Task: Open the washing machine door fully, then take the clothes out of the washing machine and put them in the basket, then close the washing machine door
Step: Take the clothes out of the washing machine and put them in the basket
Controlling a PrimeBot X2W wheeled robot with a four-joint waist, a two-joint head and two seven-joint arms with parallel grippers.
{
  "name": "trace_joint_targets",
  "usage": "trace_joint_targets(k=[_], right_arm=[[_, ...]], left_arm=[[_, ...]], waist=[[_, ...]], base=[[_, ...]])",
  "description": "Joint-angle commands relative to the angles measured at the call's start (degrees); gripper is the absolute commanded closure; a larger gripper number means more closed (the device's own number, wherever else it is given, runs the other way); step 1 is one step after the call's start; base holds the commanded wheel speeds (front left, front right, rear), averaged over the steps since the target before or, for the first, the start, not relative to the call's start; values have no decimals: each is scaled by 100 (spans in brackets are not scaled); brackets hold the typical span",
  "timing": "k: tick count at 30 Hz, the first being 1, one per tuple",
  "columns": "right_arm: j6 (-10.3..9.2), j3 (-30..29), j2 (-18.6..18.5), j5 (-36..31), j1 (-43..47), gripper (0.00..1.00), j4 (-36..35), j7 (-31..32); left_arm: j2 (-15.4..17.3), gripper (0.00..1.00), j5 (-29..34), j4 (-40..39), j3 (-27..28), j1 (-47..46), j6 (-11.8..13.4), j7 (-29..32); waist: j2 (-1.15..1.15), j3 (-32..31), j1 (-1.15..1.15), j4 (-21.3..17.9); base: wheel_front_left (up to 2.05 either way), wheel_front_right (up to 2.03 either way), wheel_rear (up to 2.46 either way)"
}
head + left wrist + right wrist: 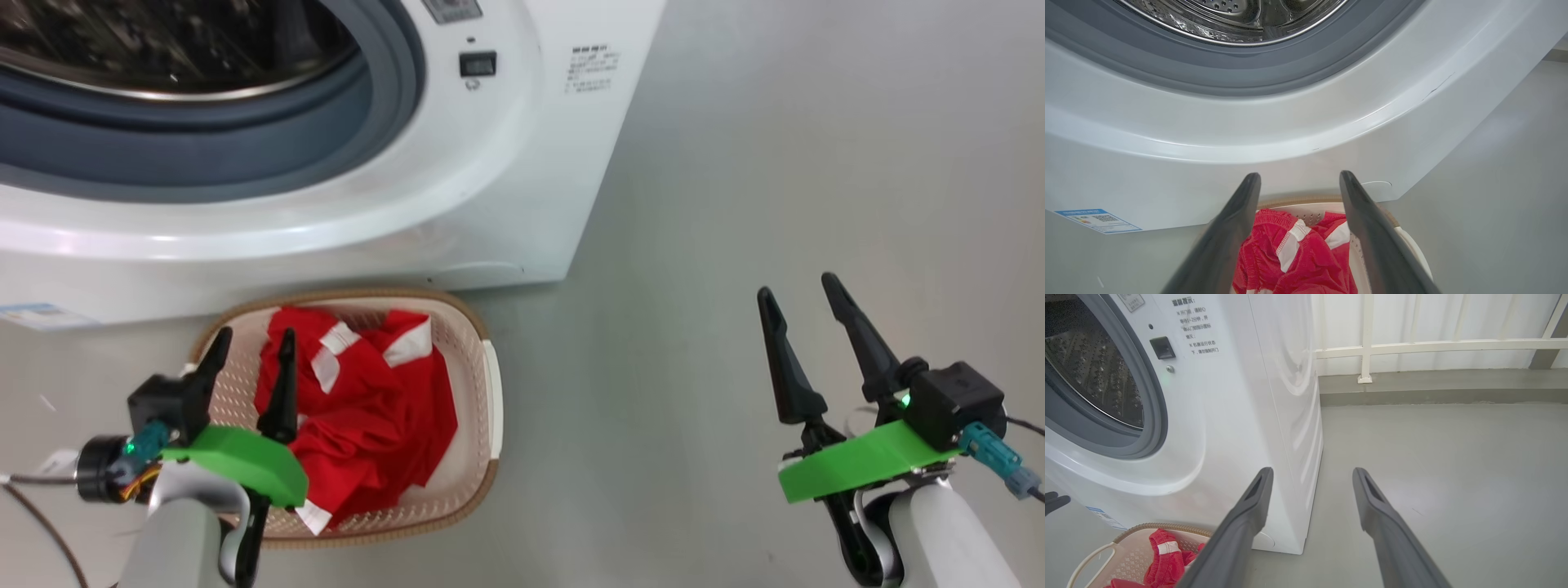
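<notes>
Red clothes (359, 408), judged soft and light, are heaped in the basket (367, 294); any bunched fold could be pinched. Jaws of the left gripper (255, 332) and right gripper (796, 286) are spread, empty.

A smooth grey floor (1453, 457) runs back to a low grey ledge (1433, 381). A white railing (1437, 345) stands on the ledge, with a pale ribbed wall (1453, 314) behind it.

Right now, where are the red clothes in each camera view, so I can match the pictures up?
Head view: the clothes lower left, in the basket, beside the left gripper.
Left wrist view: the clothes bottom centre, between that gripper's fingers.
Right wrist view: the clothes bottom left corner.
Shared landmark: the basket's brown rim.
</notes>
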Motion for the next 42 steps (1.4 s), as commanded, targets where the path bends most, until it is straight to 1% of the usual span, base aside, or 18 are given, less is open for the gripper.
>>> trace_joint_targets(k=[1,7,24,42], right_arm=[[35,96,-31,-13,121,0,-108,-36],[35,96,-71,14,313,0,-81,-36],[35,9,-192,75,817,0,-80,-36],[35,-23,-368,123,1390,0,-101,-36]], left_arm=[[152,0,-5,-242,210,200,-32,-29],[122,0,30,-857,329,616,-32,-29],[41,0,56,-2291,643,1641,-32,-29],[-78,0,-21,-3294,869,2842,-32,-29]], waist=[[0,-295,0,93],[0,-654,0,96],[0,-1325,0,123],[0,-1916,0,139]], base=[[0,0,0],[0,0,0],[0,0,0],[0,0,0]])
